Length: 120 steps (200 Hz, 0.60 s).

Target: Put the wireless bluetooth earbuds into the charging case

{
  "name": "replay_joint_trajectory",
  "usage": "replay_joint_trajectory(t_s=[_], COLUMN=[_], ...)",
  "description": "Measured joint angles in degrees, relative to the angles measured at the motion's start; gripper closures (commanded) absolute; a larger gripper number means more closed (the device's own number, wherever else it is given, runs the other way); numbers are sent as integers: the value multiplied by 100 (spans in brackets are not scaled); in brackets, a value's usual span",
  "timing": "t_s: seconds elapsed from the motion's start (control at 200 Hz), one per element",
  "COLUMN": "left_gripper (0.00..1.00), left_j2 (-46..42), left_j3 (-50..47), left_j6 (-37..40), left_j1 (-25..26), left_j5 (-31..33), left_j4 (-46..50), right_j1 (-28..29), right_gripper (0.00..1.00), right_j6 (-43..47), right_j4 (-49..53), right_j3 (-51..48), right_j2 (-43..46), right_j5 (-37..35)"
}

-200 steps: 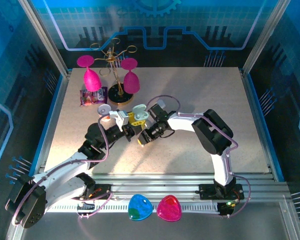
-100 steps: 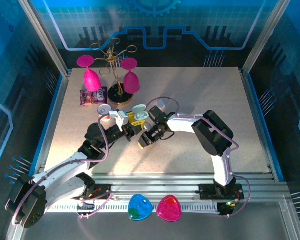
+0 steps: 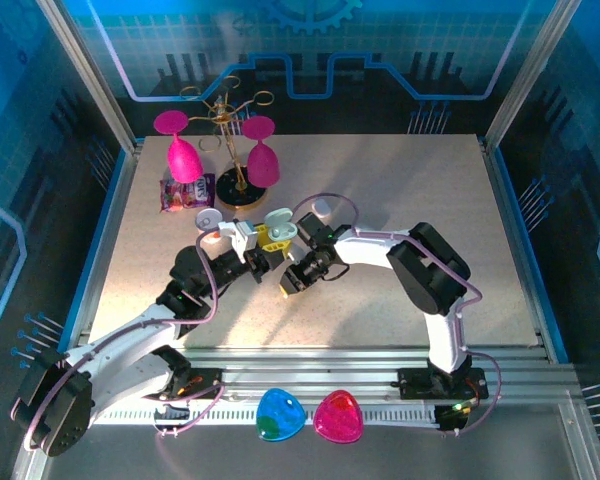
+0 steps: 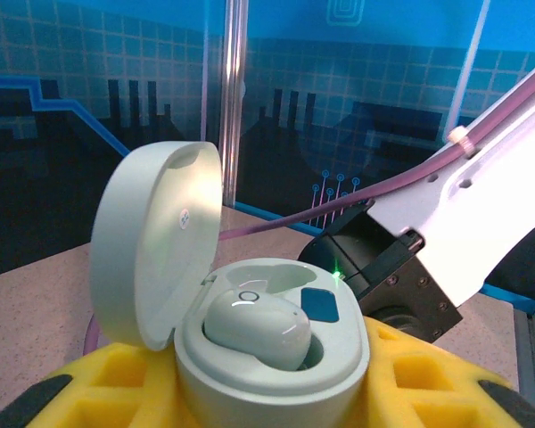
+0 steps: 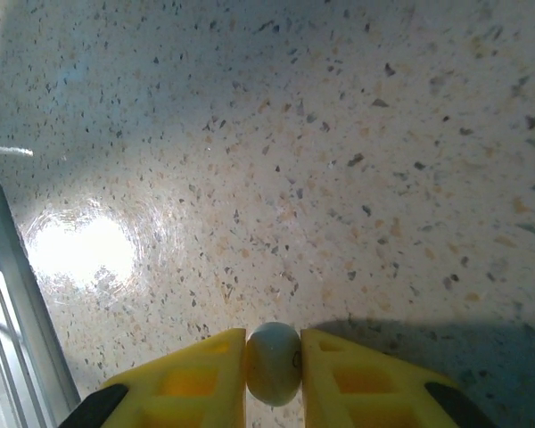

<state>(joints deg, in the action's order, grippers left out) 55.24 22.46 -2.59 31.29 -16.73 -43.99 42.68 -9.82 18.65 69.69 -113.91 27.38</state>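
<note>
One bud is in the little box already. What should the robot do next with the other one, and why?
Probably lift the right gripper toward the open charging case and line its earbud up over the empty slot. The left gripper holds the case with the lid up, and the slot next to the seated bud is bare.

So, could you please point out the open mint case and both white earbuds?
Open mint plastic case [image 4: 269, 383]: left wrist view, base's front wall.
White rounded earbud inside it [image 4: 255, 330]: left wrist view, its top.
White rounded gripped earbud [image 5: 274, 361]: right wrist view, its body.
</note>
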Motion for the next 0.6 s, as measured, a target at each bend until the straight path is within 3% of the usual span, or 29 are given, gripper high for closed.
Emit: replay_joint_trajectory(t_s=[0.6], left_gripper=[73], left_j2=[352], left_j3=[0], left_j6=[120], left_j1=[0], left_j5=[306], left_j4=[17], right_j1=[-186], right_gripper=[81], right_j6=[-229], right_j4=[404], right_j3=[-1049], right_j2=[3261], right_j5=[-2087])
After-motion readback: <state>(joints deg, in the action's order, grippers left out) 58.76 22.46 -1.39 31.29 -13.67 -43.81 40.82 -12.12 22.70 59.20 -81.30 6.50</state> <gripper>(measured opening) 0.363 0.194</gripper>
